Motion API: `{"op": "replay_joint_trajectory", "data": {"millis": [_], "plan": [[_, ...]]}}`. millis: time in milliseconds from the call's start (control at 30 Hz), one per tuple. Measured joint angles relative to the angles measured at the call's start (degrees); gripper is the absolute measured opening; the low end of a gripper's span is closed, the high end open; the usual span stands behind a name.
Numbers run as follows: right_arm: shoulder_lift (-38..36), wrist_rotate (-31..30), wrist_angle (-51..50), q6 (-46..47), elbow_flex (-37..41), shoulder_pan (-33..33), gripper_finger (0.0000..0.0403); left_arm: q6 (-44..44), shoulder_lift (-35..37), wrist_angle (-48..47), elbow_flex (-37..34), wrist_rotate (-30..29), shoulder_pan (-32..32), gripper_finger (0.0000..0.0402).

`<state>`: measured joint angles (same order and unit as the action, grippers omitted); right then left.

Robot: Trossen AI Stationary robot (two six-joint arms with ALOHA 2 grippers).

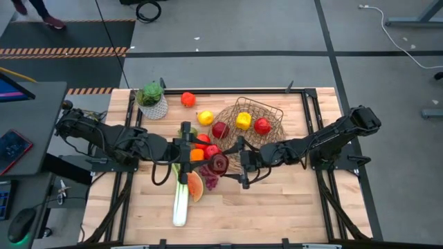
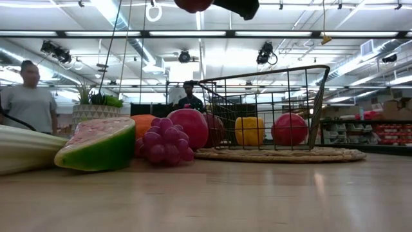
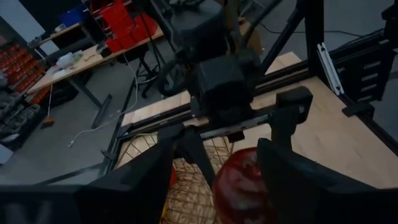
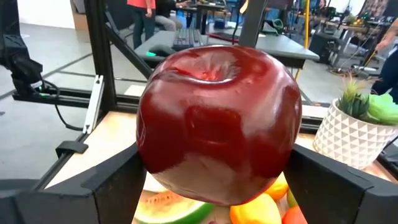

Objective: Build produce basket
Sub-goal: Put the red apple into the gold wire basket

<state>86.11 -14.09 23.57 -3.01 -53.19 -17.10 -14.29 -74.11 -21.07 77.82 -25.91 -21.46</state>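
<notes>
A dark red apple (image 1: pixel 219 163) hangs in the air over the middle of the table, between my two grippers. My right gripper (image 1: pixel 232 164) comes in from the right and is shut on it. My left gripper (image 1: pixel 202 151) faces it from the left, part open, with its fingertips close to the apple (image 3: pixel 242 186). The brown wire basket (image 1: pixel 266 105) stands at the far middle on a round woven mat. It holds a yellow fruit (image 1: pixel 243 121) and a red apple (image 1: pixel 262 125). Another red apple (image 1: pixel 220 129) lies on the mat. My right gripper pinches the apple's two sides (image 4: pixel 146 143) between its two fingers, coming in level from the table's right. The apple sits upright, its stem hollow (image 4: pixel 214 68) on top. It hangs clear, high above the produce on the table (image 2: pixel 193 5). My left gripper: in its wrist view the apple's edge meets one finger (image 3: pixel 292 180), and I cannot tell whether they touch.
Below the grippers lie purple grapes (image 2: pixel 164 143), a watermelon slice (image 2: pixel 100 151), a leek (image 1: pixel 181 200), an orange (image 1: pixel 197 155) and a red fruit (image 1: pixel 211 150). A lemon (image 1: pixel 205 117), a small red-orange fruit (image 1: pixel 188 99) and a potted plant (image 1: pixel 152 100) stand far left. People stand beyond the table.
</notes>
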Motion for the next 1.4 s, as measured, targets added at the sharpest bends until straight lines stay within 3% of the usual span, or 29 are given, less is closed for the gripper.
{"op": "replay_joint_trajectory", "data": {"millis": [1267, 1400], "plan": [[0.0, 0.0, -0.6, 0.5, 0.0, 0.1, 0.0356, 1.0, 0.0, -1.9, 0.0, 0.0, 0.0, 0.0231], [0.0, 0.1, -1.7, 1.0, 0.0, 0.1, 0.0356, 3.6, 0.0, -6.9, 0.0, 3.9, 0.0, 0.0231]]}}
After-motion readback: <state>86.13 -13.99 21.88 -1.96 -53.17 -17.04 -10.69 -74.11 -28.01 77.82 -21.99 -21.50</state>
